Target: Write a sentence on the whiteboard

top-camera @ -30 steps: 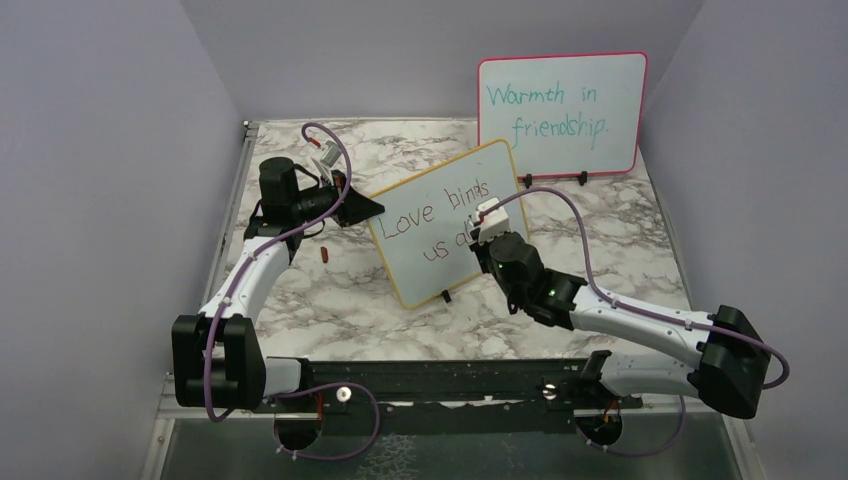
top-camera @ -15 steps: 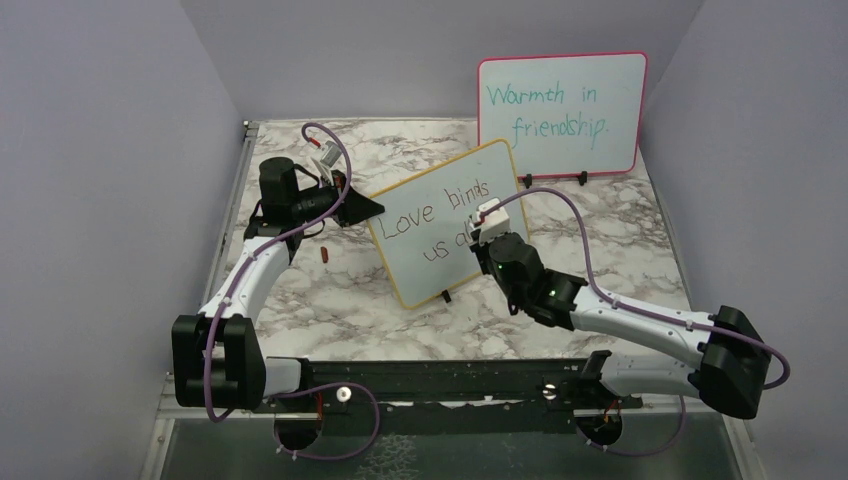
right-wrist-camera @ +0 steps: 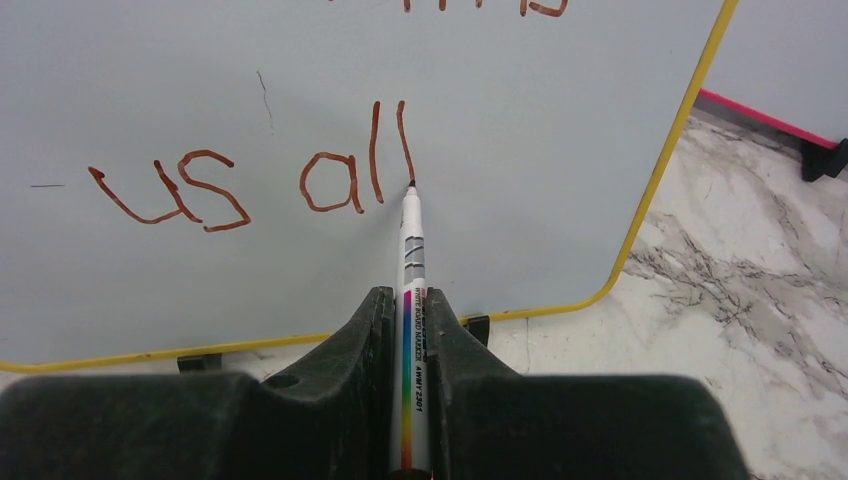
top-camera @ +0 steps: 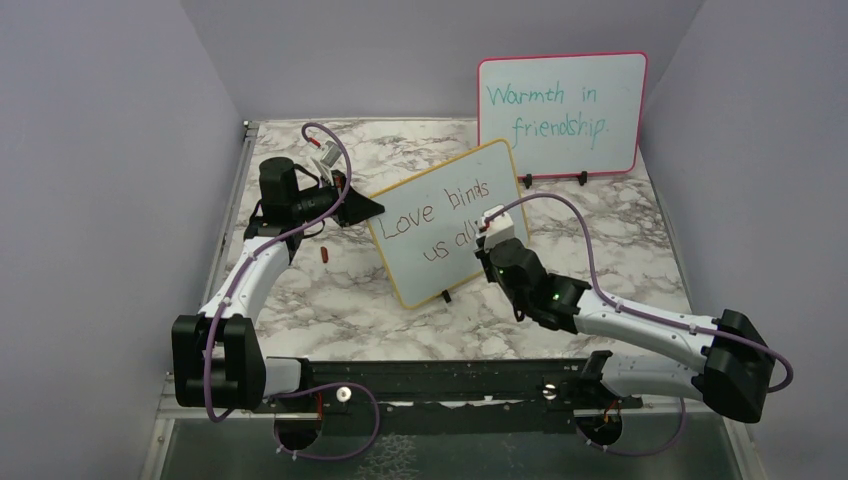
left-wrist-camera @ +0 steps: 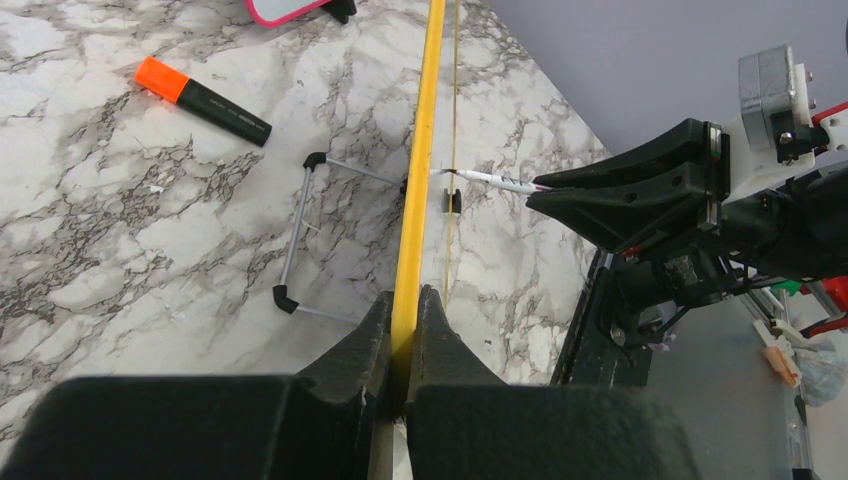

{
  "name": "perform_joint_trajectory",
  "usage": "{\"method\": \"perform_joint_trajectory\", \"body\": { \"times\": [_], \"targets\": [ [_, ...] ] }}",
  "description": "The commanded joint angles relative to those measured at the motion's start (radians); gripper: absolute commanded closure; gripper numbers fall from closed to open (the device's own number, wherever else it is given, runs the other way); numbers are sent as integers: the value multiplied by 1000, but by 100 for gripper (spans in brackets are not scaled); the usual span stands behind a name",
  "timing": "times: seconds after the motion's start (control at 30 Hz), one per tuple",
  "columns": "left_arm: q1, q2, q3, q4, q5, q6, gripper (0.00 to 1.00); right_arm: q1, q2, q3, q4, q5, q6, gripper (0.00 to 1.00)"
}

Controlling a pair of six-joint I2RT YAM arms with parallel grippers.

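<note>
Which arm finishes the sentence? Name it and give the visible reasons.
Right. The right gripper is shut on the marker, whose tip touches the whiteboard at the final l of the sentence. The left gripper is clamped on the whiteboard's edge, holding it.

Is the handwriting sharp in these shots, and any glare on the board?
Right wrist: the red-brown handwritten sentence is sharp, the yellow-framed white board evenly lit without glare. Top external: words small but legible, shadows soft. Left wrist: board edge-on, no writing visible.
</note>
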Motion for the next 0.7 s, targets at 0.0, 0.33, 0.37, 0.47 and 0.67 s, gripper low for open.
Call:
{"method": "perform_joint_trajectory", "body": {
  "times": [0.0,0.33,0.37,0.47,0.67],
  "targets": [
    [7,21,-3,-75,-100,80,100,-5,-20,-17,-18,-3,32,99],
    [7,23,-4,-75,-100,79,100,-5,-14,-24,-18,15,34,99],
    [7,24,-3,-75,-100,80,100,-5,-12,-25,-18,22,34,99],
    [6,24,-3,-75,-100,80,100,-5,-15,-29,-9,36,27,99],
    [7,22,-3,-78,-101,82,100,-5,-14,-28,26,60,9,99]
  ]
}}
